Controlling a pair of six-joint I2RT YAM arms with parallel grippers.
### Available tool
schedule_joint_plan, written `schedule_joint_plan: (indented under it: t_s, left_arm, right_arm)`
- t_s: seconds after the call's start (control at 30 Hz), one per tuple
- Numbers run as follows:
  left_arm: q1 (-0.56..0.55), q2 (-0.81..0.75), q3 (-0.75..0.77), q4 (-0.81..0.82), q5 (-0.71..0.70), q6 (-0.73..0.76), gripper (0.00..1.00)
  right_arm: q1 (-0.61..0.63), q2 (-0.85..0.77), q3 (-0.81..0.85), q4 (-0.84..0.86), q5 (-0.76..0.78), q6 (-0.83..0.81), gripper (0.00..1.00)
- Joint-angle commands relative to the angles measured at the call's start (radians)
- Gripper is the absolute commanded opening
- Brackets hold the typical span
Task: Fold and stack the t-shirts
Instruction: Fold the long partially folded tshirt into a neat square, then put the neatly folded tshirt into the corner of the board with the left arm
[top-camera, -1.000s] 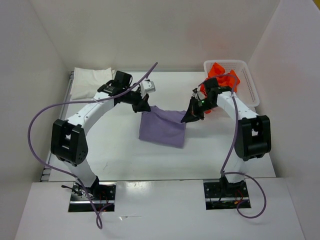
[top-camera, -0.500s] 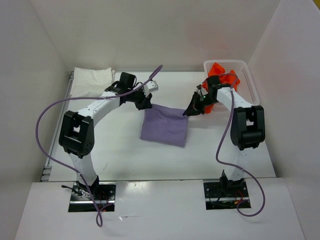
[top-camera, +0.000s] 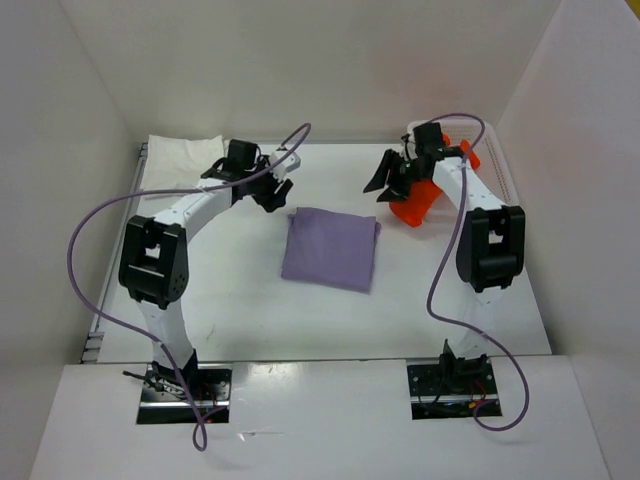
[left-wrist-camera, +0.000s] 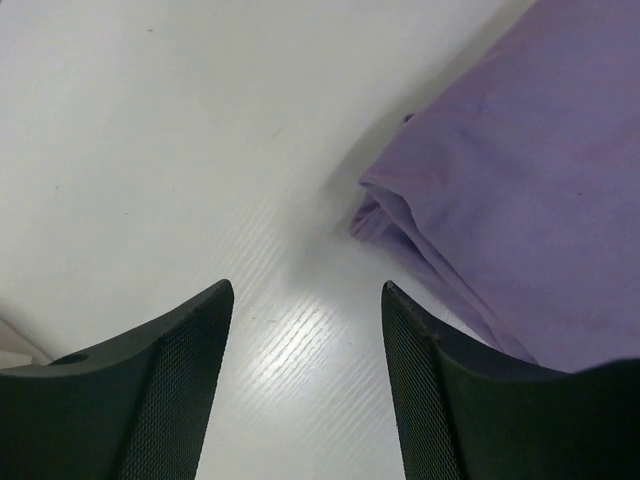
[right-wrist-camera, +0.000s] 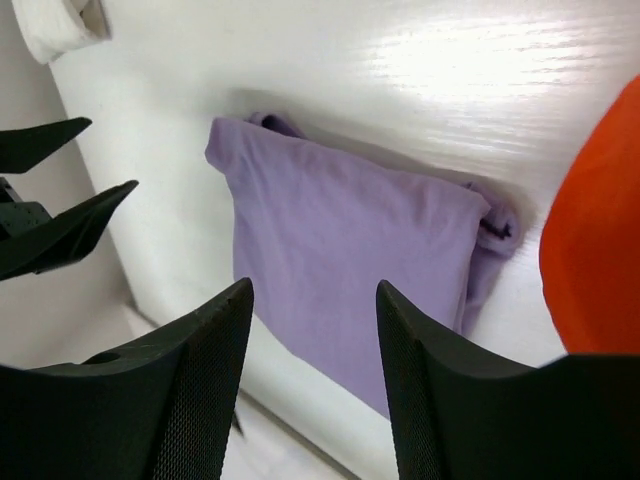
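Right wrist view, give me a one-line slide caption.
Open right gripper over the folded purple t-shirt, orange t-shirt at the frame's right edge.

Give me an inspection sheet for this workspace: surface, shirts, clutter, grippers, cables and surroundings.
Surface: white table, glossy.
Job's things: lavender shirt folded flat at centre; white shirt folded at the far left corner; orange shirt bunched at the basket's left side.
Clutter: white mesh basket, far right.
Grippers: left gripper open, empty, beside the lavender shirt's corner; right gripper open, empty.
Cables: purple cables loop off both arms, apart from the shirts.
Surroundings: white walls on three sides.
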Motion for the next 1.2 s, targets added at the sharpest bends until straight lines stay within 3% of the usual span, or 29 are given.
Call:
schedule_joint_plan:
  t_s: [0.0,0.13,0.27,0.37,0.5,0.67,1.0,1.17]
  left_arm:
    - [-0.002,-0.055,0.048,-0.088,-0.011,-0.022,0.69]
    - [0.027,-0.077,0.036,-0.228,0.110,-0.093,0.72]
    - [0.088,-0.136,-0.046,-0.363,0.276,-0.151,0.81]
    - [0.129,-0.137,-0.073,-0.418,0.392,-0.217,1.00]
    - [0.156,-0.037,-0.052,-0.430,0.534,-0.329,1.00]
    - [0.067,0.014,-0.073,-0.219,0.355,-0.444,1.00]
    - [-0.059,0.215,0.022,-0.260,-0.085,-0.519,1.00]
    - [-0.068,0.277,-0.007,-0.286,0.043,-0.519,1.00]
  right_arm:
    - [0.056,-0.148,0.036,-0.009,0.148,-0.033,0.58]
    - [0.116,-0.249,-0.128,-0.031,0.303,-0.030,0.58]
    - [0.130,-0.386,-0.259,0.012,0.358,-0.021,0.62]
    - [0.140,-0.424,-0.308,0.012,0.368,-0.035,0.65]
    - [0.160,-0.433,-0.334,0.003,0.368,-0.056,0.65]
    - [0.160,-0.452,-0.323,-0.015,0.368,-0.067,0.65]
    - [0.160,-0.564,-0.341,-0.044,0.414,-0.027,0.66]
    - [0.160,-0.631,-0.360,-0.044,0.452,0.020,0.66]
